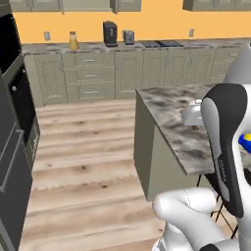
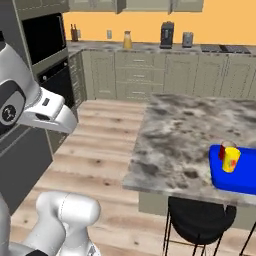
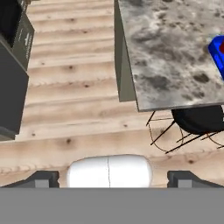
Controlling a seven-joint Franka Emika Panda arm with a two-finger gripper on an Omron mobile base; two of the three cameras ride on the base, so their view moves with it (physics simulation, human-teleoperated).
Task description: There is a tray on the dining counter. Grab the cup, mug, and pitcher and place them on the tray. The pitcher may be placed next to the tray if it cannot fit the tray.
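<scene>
The blue tray lies near the right edge of the dining counter. On it stands the yellow cup, with the red mug close behind it. A corner of the tray shows at the right edge of the hand view. The pitcher with orange liquid stands far off on the back counter, also seen in the left base view. My gripper hangs over the wooden floor left of the dining counter. It is open, its fingertips wide apart with nothing between them.
A black stool stands under the island's near edge. A dark oven stack rises at the left. On the back counter are a coffee machine and a toaster. Bare wooden floor runs between island and cabinets.
</scene>
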